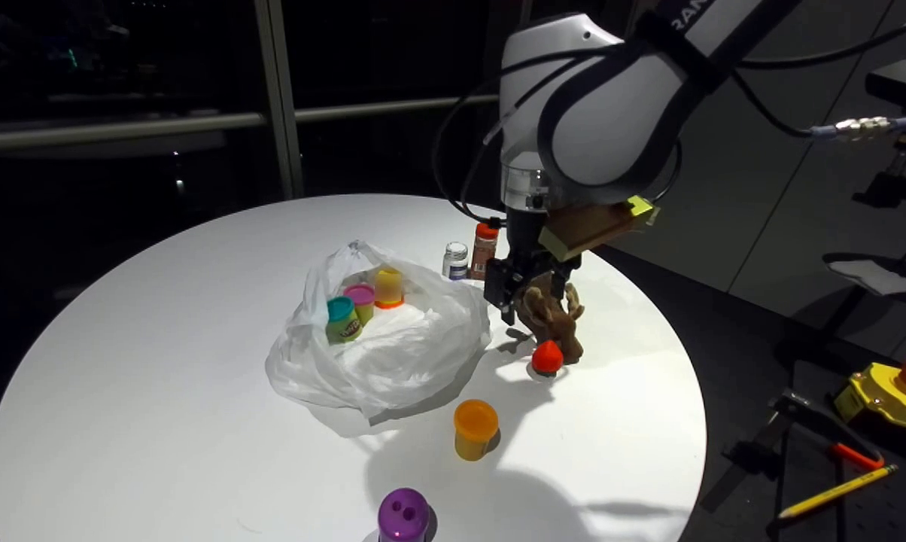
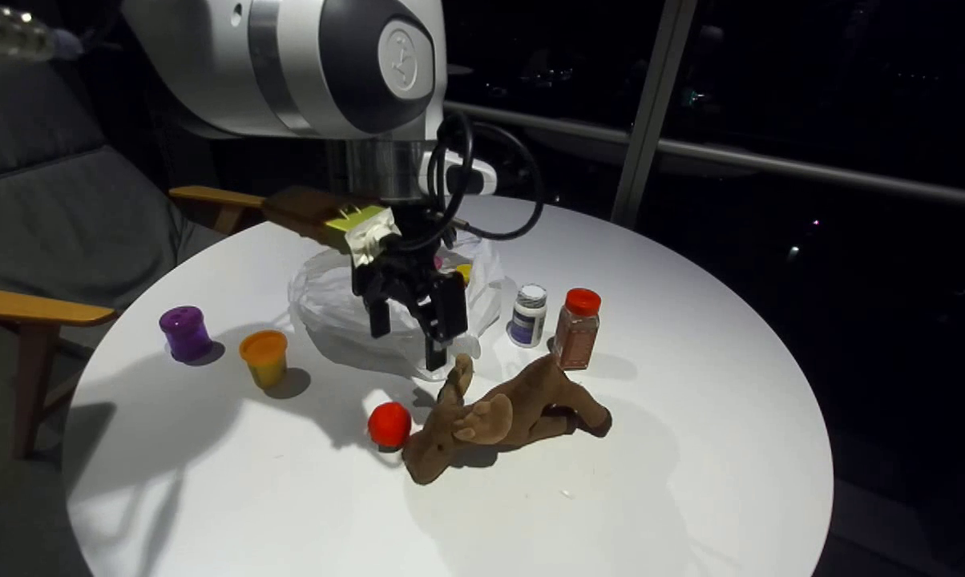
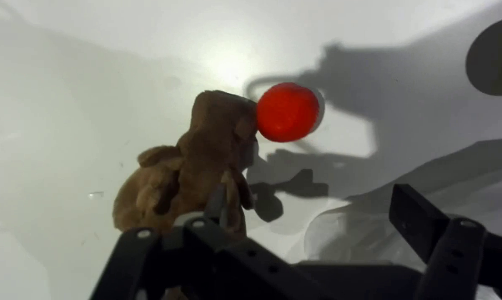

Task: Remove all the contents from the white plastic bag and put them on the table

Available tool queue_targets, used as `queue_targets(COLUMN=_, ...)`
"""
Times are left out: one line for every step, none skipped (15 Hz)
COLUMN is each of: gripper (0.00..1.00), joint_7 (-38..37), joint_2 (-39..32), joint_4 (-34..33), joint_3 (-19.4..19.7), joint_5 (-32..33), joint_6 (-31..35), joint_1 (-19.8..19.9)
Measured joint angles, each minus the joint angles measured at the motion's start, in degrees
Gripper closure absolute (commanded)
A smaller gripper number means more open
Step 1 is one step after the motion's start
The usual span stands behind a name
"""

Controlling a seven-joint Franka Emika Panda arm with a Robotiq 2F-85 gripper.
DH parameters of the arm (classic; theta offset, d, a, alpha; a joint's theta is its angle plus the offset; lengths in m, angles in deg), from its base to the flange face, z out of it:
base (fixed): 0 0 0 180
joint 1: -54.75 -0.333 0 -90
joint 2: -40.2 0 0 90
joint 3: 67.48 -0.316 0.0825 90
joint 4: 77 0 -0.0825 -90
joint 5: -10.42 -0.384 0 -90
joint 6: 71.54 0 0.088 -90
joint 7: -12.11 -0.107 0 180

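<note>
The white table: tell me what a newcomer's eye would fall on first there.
Most likely the brown plush moose, lying on the white table with the black fingers hanging open near it. The bright red object right beside its muzzle would probably compete for that first glance. After that comes the crumpled white plastic bag, where an exterior view shows three small tubs inside.

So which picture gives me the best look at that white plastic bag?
An exterior view: there the white plastic bag shows whole, and its open mouth reveals three tubs. In an exterior view where the gripper stands in front, it is partly blocked. The wrist view catches only part of it, at the lower right.
</note>
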Motion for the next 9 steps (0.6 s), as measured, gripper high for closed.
queue_targets(gripper=0.00, joint_7=0.2, joint_2=0.7, joint_4=-1.3, joint_3=-0.8, joint_5=-1.2, joint_6=-1.2, joint_1=0.1)
queue_targets(gripper=0.00, joint_7=0.7, joint_2=1.3, joint_4=-2.7, joint_3=-1.7, joint_5=-2.5, joint_6=-2.2, joint_1=0.2)
queue_targets(gripper=0.00, joint_7=1.6, joint_2=1.8, joint_4=-4.4, joint_3=-2.8, joint_5=-4.0, joint_6=-3.0, joint_1=0.4)
queue_targets(gripper=0.00, joint_7=2.9, joint_2=1.8, joint_4=-6.3, joint_3=-4.0, joint_5=-5.8, joint_6=-3.6, joint_1=0.7)
queue_targets(gripper=0.00, joint_7=4.4, joint_2=1.6, joint_4=-8.2, joint_3=-5.2, joint_5=-7.8, joint_6=-4.1, joint_1=1.1)
queue_targets(gripper=0.00, joint_7=5.9, joint_2=1.2, joint_4=-10.0, joint_3=-6.4, joint_5=-9.6, joint_6=-4.7, joint_1=1.4)
queue_targets(gripper=0.00, joint_7=7.4, joint_2=0.4, joint_4=-12.0, joint_3=-7.5, joint_5=-11.5, joint_6=-5.2, joint_1=1.8)
queue_targets(gripper=0.00, joint_7=8.5, joint_2=-0.5, joint_4=-13.8, joint_3=-8.4, joint_5=-12.8, joint_6=-5.8, joint_1=2.1)
queue_targets(gripper=0.00, joint_7=9.3, joint_2=-1.8, joint_4=-15.6, joint_3=-9.0, joint_5=-13.8, joint_6=-6.3, joint_1=2.3)
